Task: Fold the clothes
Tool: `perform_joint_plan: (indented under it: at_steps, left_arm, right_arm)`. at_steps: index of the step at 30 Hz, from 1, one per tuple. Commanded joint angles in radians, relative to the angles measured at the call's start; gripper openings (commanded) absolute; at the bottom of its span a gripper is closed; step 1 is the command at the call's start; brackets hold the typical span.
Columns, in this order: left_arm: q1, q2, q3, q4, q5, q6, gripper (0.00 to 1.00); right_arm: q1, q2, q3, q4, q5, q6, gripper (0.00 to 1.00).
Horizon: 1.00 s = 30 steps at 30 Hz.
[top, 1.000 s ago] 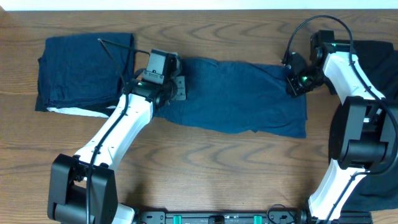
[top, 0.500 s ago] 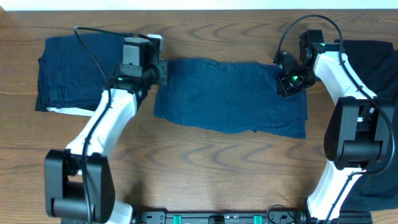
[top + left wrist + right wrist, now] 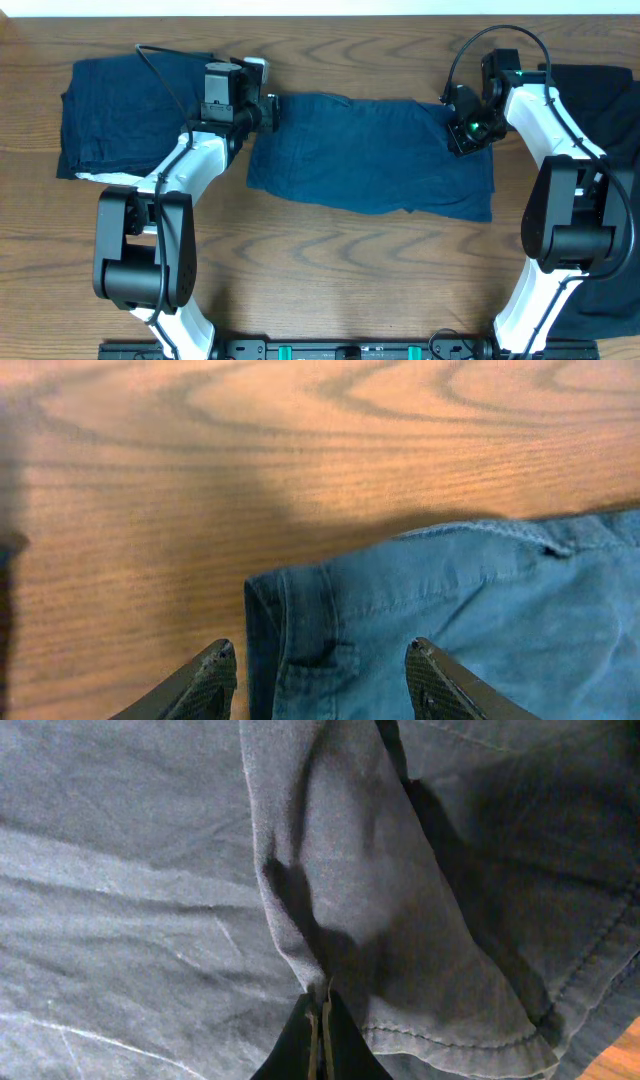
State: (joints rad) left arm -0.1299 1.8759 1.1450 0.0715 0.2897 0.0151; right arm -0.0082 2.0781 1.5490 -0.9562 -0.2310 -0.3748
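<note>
Navy garment (image 3: 370, 155) lies spread flat mid-frame on the wood table (image 3: 330, 270). L gripper (image 3: 320, 672) at its upper left corner w/ jaws apart, nothing pinched. R gripper (image 3: 320, 1020) at upper right corner, clamped tight on a fold of it. Folded navy pile (image 3: 130, 115) upper left.

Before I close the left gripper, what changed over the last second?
The left gripper moved forward, near the garment's upper left corner, and opened. The right gripper shifted slightly left, still shut on the garment's right corner. The garment itself barely moved.
</note>
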Motion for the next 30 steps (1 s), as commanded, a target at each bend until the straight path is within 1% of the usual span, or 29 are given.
perform_joint_plan:
  at_steps: [1,10,16,18,21,23,27,30]
  left_arm:
    - [0.001,0.025,0.006,0.026,0.013,0.071,0.57]
    - [0.001,0.141,0.006,0.125,0.017,0.075,0.57]
    - [0.001,0.152,0.006,0.137,0.024,0.074,0.57]
    - [0.001,0.152,0.006,0.137,0.071,0.074,0.57]
    - [0.001,0.145,0.006,0.145,0.193,0.074,0.57]
    - [0.001,0.130,0.006,0.147,0.248,0.074,0.57]
    - [0.001,0.102,0.006,0.147,0.257,0.074,0.57]
    - [0.001,0.103,0.006,0.146,0.238,0.075,0.57]
  right_arm:
    - [0.010,-0.031,-0.009,0.002,0.003,0.011,0.01]
    - [0.010,-0.031,-0.009,0.014,0.003,0.011,0.01]
    - [0.010,-0.031,-0.009,0.018,0.003,0.011,0.01]
    - [0.010,-0.031,-0.009,0.018,0.003,0.011,0.01]
    - [0.010,-0.031,-0.009,0.018,0.004,0.011,0.01]
    - [0.009,-0.031,-0.009,0.018,0.008,0.011,0.01]
    - [0.009,-0.031,-0.009,0.017,0.018,0.011,0.01]
    - [0.010,-0.031,-0.009,0.018,0.018,0.011,0.01]
